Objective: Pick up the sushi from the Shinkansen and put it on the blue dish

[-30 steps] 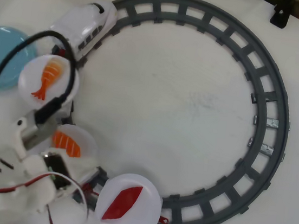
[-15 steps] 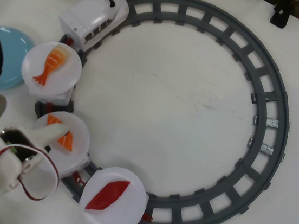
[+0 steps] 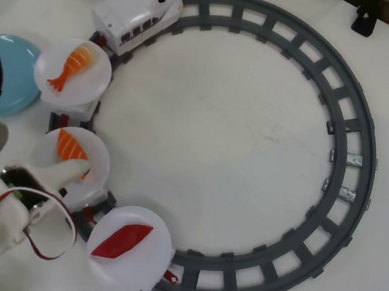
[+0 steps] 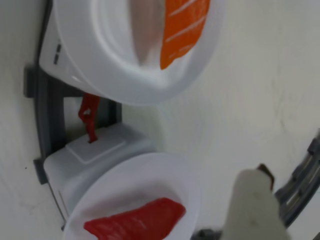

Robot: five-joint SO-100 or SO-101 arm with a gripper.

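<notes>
Surface: white table (image 3: 238, 137), grey track loop (image 3: 366, 138).
Sushi (image 3: 121, 241): on rear white plate (image 3: 143, 270), near bottom-left corner.
Gripper (image 3: 70, 176): over salmon plate (image 3: 94, 151); jaw state can't tell.

Three white plates (image 3: 72, 74) (one sushi piece each), one blue dish (image 3: 14, 81), one Shinkansen (image 3: 135, 17).

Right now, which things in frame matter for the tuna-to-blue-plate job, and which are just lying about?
Job:
tuna piece, on the last white plate
toy train
blue plate
claw, over the salmon plate

Lying about:
shrimp
salmon
track
black clamp at the top edge
</notes>
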